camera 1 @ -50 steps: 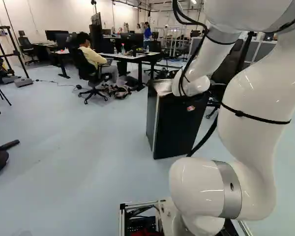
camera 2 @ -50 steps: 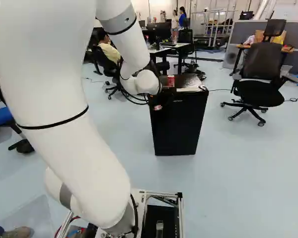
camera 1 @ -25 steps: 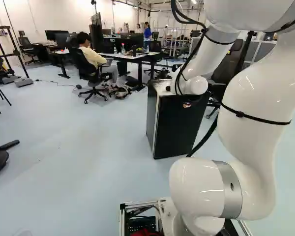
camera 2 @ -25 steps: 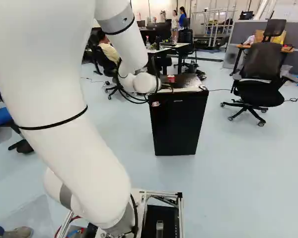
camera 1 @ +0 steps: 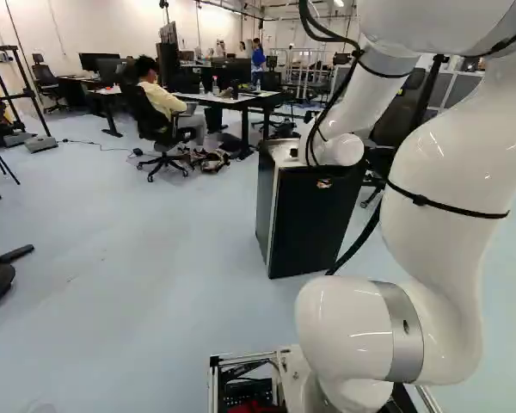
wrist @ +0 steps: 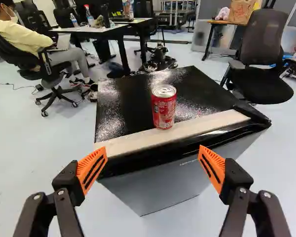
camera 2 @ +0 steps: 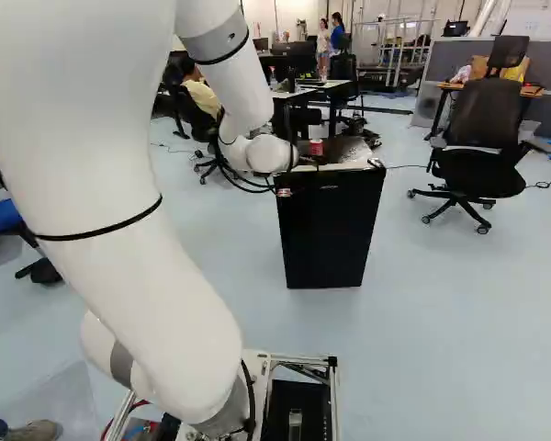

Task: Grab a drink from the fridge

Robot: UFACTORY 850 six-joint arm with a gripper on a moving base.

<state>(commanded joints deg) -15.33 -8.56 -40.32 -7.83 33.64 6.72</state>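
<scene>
The fridge [camera 2: 329, 234], a low black box with a pale strip along the top's front edge, stands ahead of the base; the left base view has the same fridge [camera 1: 314, 225] beside the arm's wrist. On top is an upright red drink can [wrist: 164, 107], its bottom near or on the pale strip; the can [camera 2: 316, 147] also shows right of the wrist in the right base view. The wrist hides most of my gripper in both base views. In the wrist view my gripper [wrist: 153, 150] is open, its fingers wide apart before the fridge's front edge, with the can beyond the gap, untouched.
An office chair [wrist: 260, 64] stands behind the fridge to its right, seen in the right base view too. Desks [wrist: 108, 28] with bottles and another office chair [camera 1: 159, 129] are farther back, left of the fridge.
Over the last second the arm's wrist has risen slightly, by the fridge's front. Base, fridge and can have stayed in place.
</scene>
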